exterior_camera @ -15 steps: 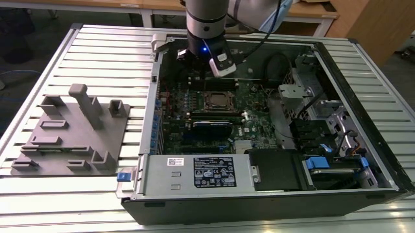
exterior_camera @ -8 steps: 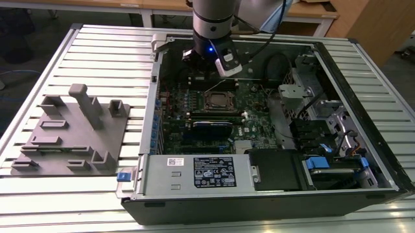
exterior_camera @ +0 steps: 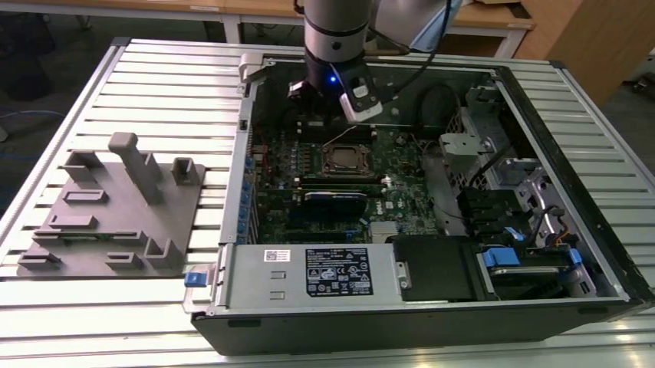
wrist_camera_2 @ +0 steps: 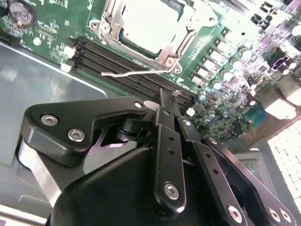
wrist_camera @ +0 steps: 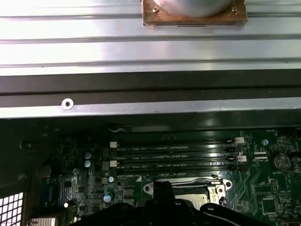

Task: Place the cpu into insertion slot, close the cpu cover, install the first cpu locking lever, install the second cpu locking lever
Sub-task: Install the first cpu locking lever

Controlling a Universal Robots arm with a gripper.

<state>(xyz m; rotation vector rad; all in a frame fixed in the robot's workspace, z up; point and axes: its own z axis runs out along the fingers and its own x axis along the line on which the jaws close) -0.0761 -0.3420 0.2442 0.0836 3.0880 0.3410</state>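
**A:** Where's the cpu (wrist_camera_2: 148,23)?

**B:** It's in the slot (exterior_camera: 346,159). Its pale top shows through the cover (wrist_camera_2: 165,52), which looks to be lying flat over it. One lever (wrist_camera_2: 136,73) is unhooked, and its thin wire sticks out over the memory slots (wrist_camera_2: 117,63).

**A:** And the fingers (wrist_camera_2: 164,127)?

**B:** They're pressed together with nothing between them, hanging above the board (wrist_camera_2: 51,28) near the slot.

**A:** What worries you?

**B:** That wire. It's thin and looks springy. I'd judge that a closed tip pushing on it off-centre could slide off and jab the memory slots or the small parts round the slot.

**A:** Anything else?

**B:** If the cover isn't fully down, forcing the lever could rock the cpu in its seat. I can't tell whether the other lever is latched. If it isn't, an uneven load might let the cover spring up on one side.
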